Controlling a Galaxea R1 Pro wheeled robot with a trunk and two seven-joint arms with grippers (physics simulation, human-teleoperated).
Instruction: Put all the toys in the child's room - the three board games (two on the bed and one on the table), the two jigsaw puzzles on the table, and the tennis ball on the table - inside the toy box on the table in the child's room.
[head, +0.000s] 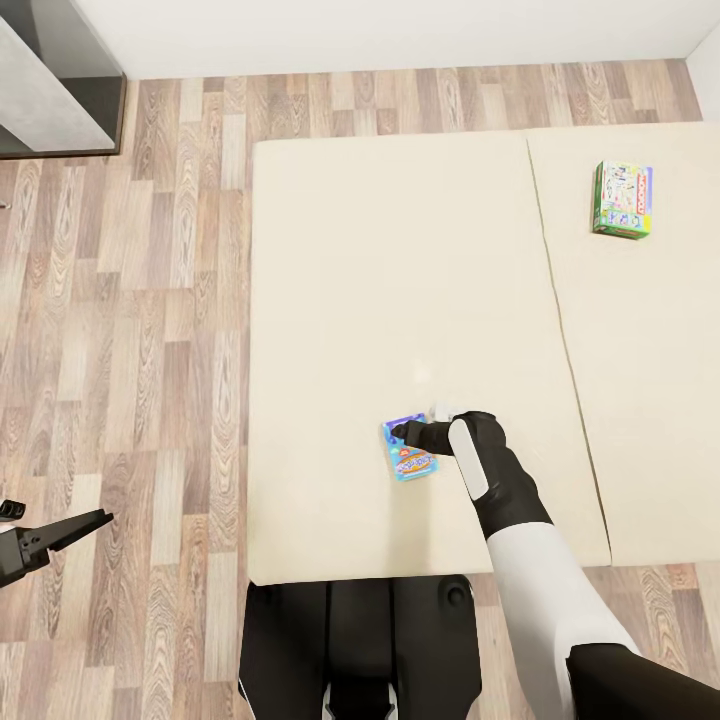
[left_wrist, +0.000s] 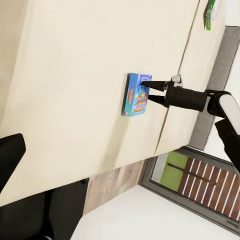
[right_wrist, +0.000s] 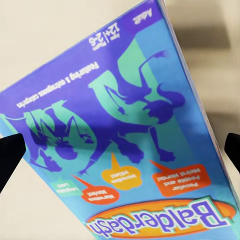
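A blue-purple board game (head: 409, 452) lies flat on the bed (head: 400, 250), near the beige mattress's front edge. My right gripper (head: 404, 432) is open over it. In the right wrist view the printed cover (right_wrist: 125, 135) is close under the gripper (right_wrist: 120, 150), with a black fingertip (right_wrist: 10, 155) off each long side. The left wrist view shows that box (left_wrist: 136, 95) with the right gripper (left_wrist: 149, 92) spread at its end. A green-edged board game (head: 622, 199) lies at the bed's far right. My left gripper (head: 100, 520) hangs open and holds nothing, over the floor left of the bed.
Wood-plank floor (head: 140, 330) runs along the bed's left side and far end. A dark grey cabinet (head: 50, 90) stands at the far left corner. A seam (head: 560, 330) splits the mattress in two. My black base (head: 360, 640) is against the bed's front edge.
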